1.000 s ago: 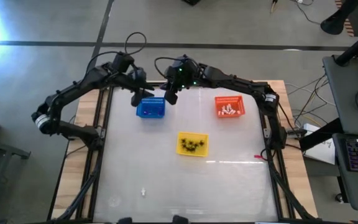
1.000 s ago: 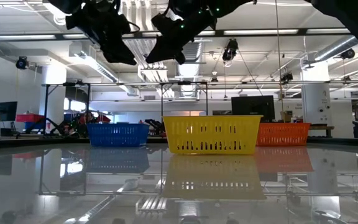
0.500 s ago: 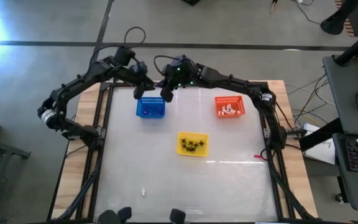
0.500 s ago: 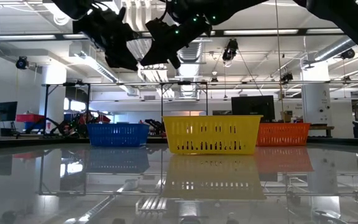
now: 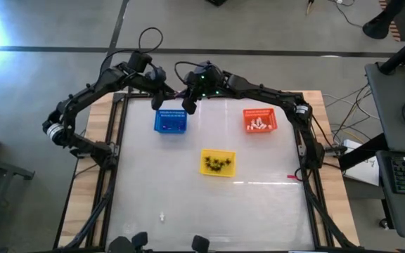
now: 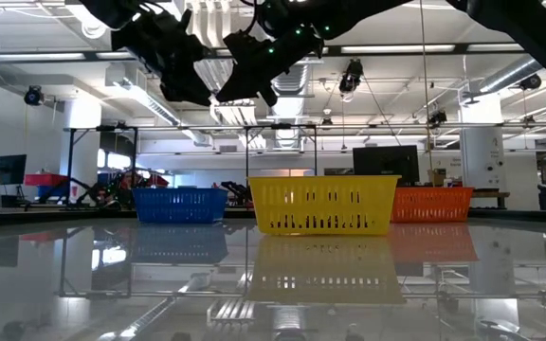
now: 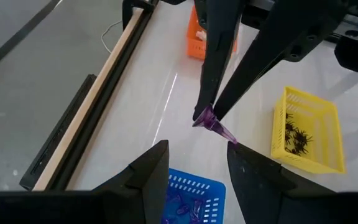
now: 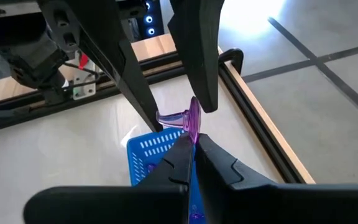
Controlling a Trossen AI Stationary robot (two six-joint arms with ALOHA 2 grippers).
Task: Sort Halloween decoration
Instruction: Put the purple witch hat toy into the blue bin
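My right gripper (image 8: pixel 194 144) is shut on a small purple cone-shaped trinket (image 7: pixel 215 125), high above the table's far part, over the far side of the blue basket (image 5: pixel 170 121). My left gripper (image 7: pixel 197 167) is open right next to it, and in the right wrist view its fingers (image 8: pixel 199 68) stand on either side of the trinket. The blue basket holds purple trinkets (image 7: pixel 178 205). Black spider-like ones (image 5: pixel 217 164) lie in the yellow basket (image 5: pixel 217 153). White ones (image 5: pixel 261 125) lie in the orange basket (image 5: pixel 259 112). My right gripper pinches the trinket's wide brim end (image 8: pixel 193 124) between its two fingertips (image 7: pixel 205 106). The fingers slant down from the table's right. The cone's pointed end (image 7: pixel 230 137) sticks out sideways toward my left gripper, lifted clear of table and baskets. My left gripper: I cannot tell whether its fingers touch the trinket.
The three baskets rest on the glossy white table top (image 5: pixel 188 204), blue at far left, orange at far right, yellow in the middle. A wooden rim and a dark frame (image 7: pixel 73 130) border the table. A tiny white piece (image 5: pixel 162 217) lies near the front left.
My left gripper has gone toward the table's far edge and closer to my right gripper, staying open. The purple trinket stays pinched in my right gripper, high above the blue basket.
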